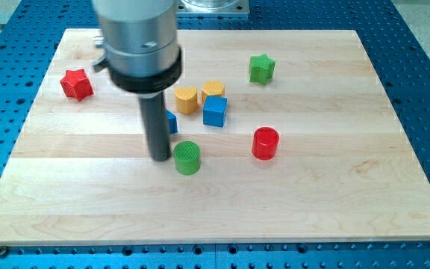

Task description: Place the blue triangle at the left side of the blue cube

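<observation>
The blue cube (pixel 215 110) sits near the board's middle. The blue triangle (pixel 172 122) lies to its left, mostly hidden behind my rod; only its right edge shows. My tip (pixel 160 158) rests on the board just below and left of the blue triangle, right beside the green cylinder (pixel 187 158) on that cylinder's left. The large grey arm body hides the board's upper left-middle.
A yellow heart (pixel 187 99) and a yellow block (pixel 213 90) sit just above the blue cube. A red cylinder (pixel 265 143) is at the right of centre. A green star (pixel 260 68) is at the upper right, a red star (pixel 76 84) at the upper left. The wooden board (pixel 349 194) lies on a blue perforated table.
</observation>
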Robot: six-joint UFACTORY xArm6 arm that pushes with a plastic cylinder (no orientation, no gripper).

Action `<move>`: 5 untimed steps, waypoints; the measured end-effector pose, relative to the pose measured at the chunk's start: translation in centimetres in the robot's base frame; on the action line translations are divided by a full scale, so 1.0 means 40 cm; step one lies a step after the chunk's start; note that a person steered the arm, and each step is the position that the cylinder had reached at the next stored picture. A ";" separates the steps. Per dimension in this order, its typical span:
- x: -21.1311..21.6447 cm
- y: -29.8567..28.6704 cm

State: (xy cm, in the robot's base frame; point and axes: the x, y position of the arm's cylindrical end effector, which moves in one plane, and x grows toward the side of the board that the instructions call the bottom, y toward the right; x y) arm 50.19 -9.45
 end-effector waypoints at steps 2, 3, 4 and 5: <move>-0.105 0.000; -0.136 0.154; -0.127 0.156; -0.124 0.156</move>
State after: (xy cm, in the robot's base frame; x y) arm 45.22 -3.21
